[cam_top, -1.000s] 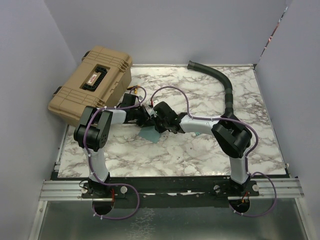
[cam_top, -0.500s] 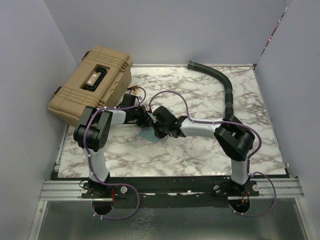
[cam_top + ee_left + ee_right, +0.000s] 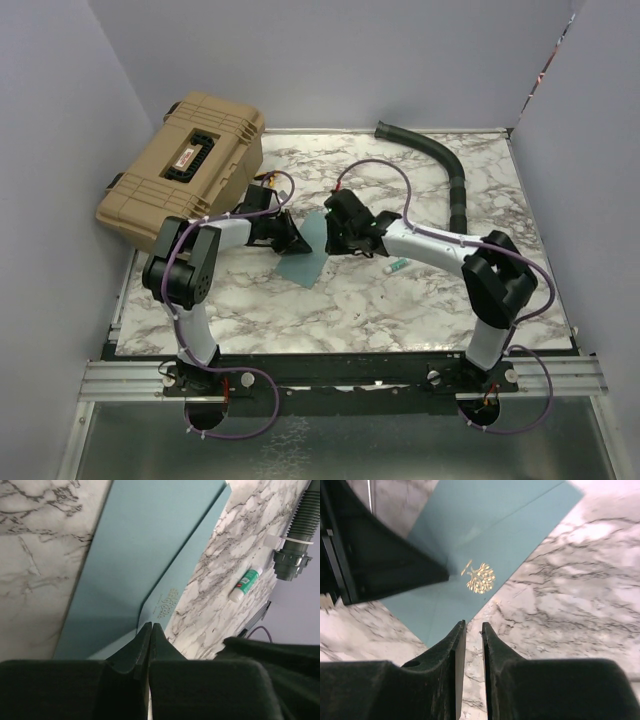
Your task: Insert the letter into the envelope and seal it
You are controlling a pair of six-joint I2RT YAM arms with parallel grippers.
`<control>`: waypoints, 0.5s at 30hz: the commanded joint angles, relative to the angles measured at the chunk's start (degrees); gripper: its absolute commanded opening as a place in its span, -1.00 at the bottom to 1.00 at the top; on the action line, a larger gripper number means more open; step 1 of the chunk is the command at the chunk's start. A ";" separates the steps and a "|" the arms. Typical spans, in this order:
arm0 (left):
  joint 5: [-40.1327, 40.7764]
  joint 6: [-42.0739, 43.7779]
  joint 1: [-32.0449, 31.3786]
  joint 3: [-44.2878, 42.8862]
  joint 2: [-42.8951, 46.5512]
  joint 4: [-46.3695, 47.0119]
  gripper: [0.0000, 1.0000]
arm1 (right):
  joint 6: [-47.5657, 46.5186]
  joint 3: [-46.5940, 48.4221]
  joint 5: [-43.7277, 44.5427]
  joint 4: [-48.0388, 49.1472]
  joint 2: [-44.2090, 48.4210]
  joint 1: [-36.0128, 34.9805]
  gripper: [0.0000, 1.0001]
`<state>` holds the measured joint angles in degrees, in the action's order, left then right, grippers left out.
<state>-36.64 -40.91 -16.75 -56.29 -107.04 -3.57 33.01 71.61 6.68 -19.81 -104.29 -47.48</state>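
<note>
The teal envelope [image 3: 305, 262] lies flat on the marble table, its pointed flap folded down, with a gold emblem [image 3: 480, 578] at the flap tip. My left gripper [image 3: 151, 625] is shut, and its tips rest on the envelope [image 3: 140, 555] beside the emblem. Seen from the right wrist, the left gripper [image 3: 385, 565] is a dark wedge touching the envelope [image 3: 495, 525]. My right gripper [image 3: 473, 624] hovers at the envelope's near edge, slightly open, with only table showing in the narrow gap. In the top view the right gripper [image 3: 330, 243] sits just right of the left gripper [image 3: 293, 242]. The letter is hidden.
A small green-and-white glue stick [image 3: 396, 266] lies on the table right of the envelope, also in the left wrist view [image 3: 245, 584]. A dark corrugated hose [image 3: 450, 170] curves along the back right. A tan hard case [image 3: 185, 165] stands at the back left.
My right arm has pulled back to the right off the envelope and its jaws have parted slightly. The glue stick now shows on the table. The left gripper stays shut on the flap.
</note>
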 commanded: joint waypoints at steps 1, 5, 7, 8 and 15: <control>-1.76 0.63 -1.09 0.02 4.33 -2.28 -0.98 | 6.04 -0.06 1.74 0.09 2.25 2.43 -0.55; -1.05 -0.06 -3.62 2.35 6.84 -2.29 -0.98 | 4.27 2.53 -3.98 1.12 -1.20 4.48 -0.56; 0.64 -0.55 -4.32 4.56 8.03 -2.26 -1.00 | 2.50 4.64 -6.01 1.27 -3.15 4.64 -0.59; 1.53 -0.58 -4.39 5.55 8.45 -2.29 -1.00 | 1.55 5.53 -7.74 1.56 -4.01 4.58 -0.62; 4.45 -0.18 -4.23 9.48 7.79 -3.00 -1.00 | -2.26 11.39 -11.37 0.18 -10.59 4.52 -0.64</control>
<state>-35.51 -41.12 -21.43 -48.73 -99.07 -5.56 34.09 79.48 -0.78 -19.16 -111.24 -42.68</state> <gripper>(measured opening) 0.002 0.182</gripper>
